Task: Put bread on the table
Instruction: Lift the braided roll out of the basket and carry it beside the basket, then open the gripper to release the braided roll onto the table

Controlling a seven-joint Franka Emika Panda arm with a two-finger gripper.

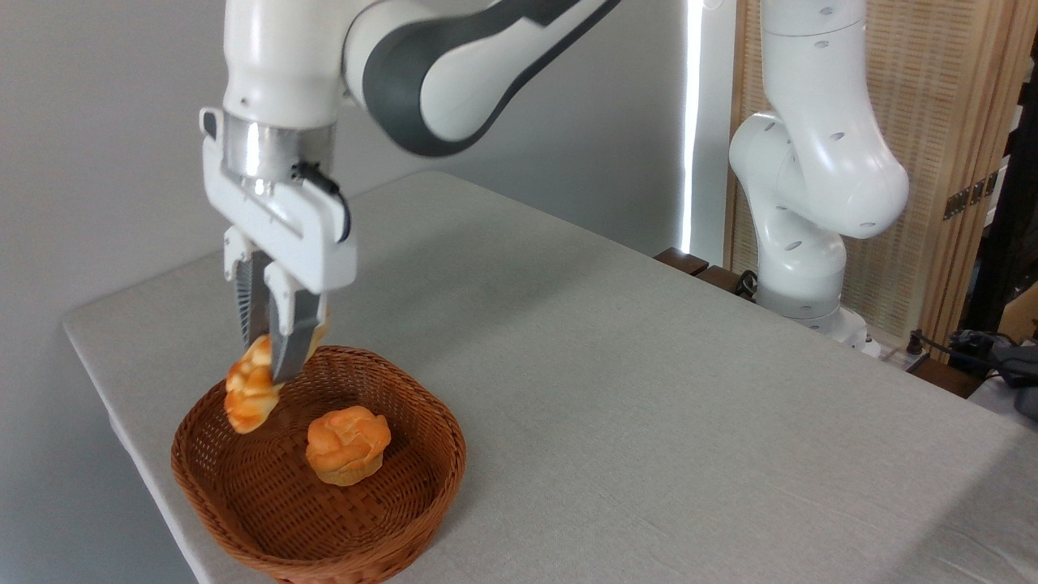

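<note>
Camera view shows the pincer [272, 357] clenched on the bread [250, 395], lifted above the basket [405, 495] so it clears the rim toward the desk [649, 389].

The gripper [274, 345] is clamped on the bread [249, 395], which hangs tilted above the left inner side of the wicker basket [422, 478], clear of the round bun [347, 444] lying in the basket on the grey table [632, 389].
</note>
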